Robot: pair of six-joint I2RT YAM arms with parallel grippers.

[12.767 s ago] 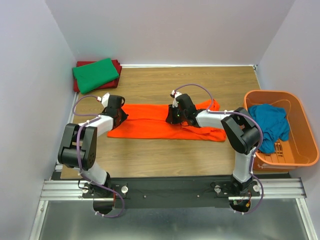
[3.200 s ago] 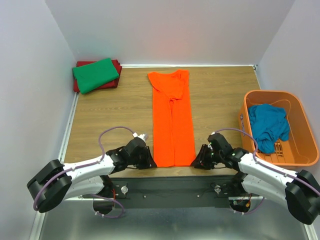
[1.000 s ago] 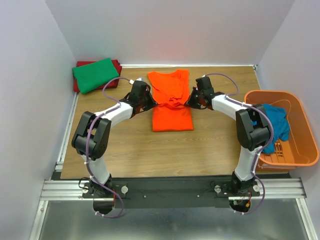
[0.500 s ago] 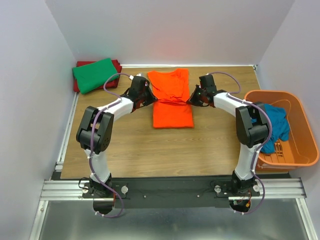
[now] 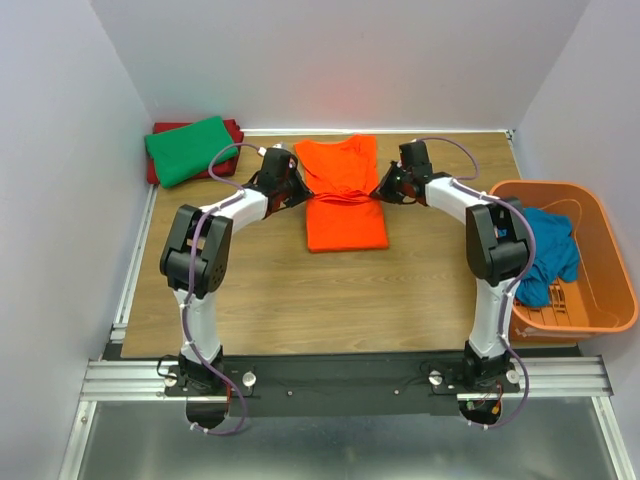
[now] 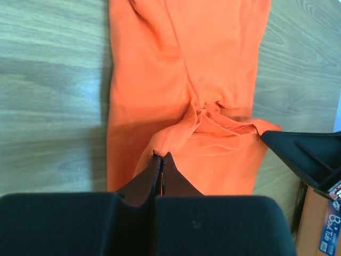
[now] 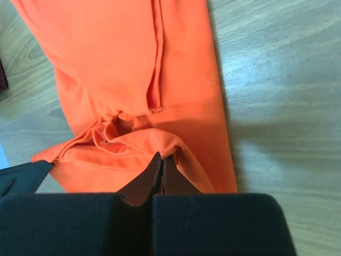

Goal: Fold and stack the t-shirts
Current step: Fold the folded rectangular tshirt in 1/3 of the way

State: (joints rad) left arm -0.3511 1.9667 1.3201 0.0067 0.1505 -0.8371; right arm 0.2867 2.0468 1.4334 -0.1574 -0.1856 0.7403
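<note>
The left gripper [image 6: 161,156] is pressed together, its two dark fingers pinching a corner of the bright orange t-shirt [image 5: 345,215] at the shirt's left edge; the right gripper [image 7: 161,156] is likewise pressed together, pinching the matching corner at the shirt's right edge; between the two grippers the held hem sags in a bunched, wrinkled band that crosses the shirt about halfway along its length; in each wrist view the pinched corner rises to a small peak at the fingertips, with the other gripper showing as a dark wedge at the frame's side; under the raised hem the rest of the orange t-shirt lies flat as a narrow strip on the wooden surface [image 5: 300,290], its collar end pointing toward the back wall and a doubled-over part toward the arms' bases; seen from above, both arms reach far forward and bend inward, meeting the shirt from either side at the far middle of the surface; in the far left corner a folded green t-shirt [image 5: 190,148] rests on top of a folded dark red t-shirt [image 5: 236,129], of which only the edges show; at the right edge of the surface stands an orange plastic basket [image 5: 545,185], well apart from the orange t-shirt, with a crumpled teal blue t-shirt [image 5: 545,245] heaped inside it.
</note>
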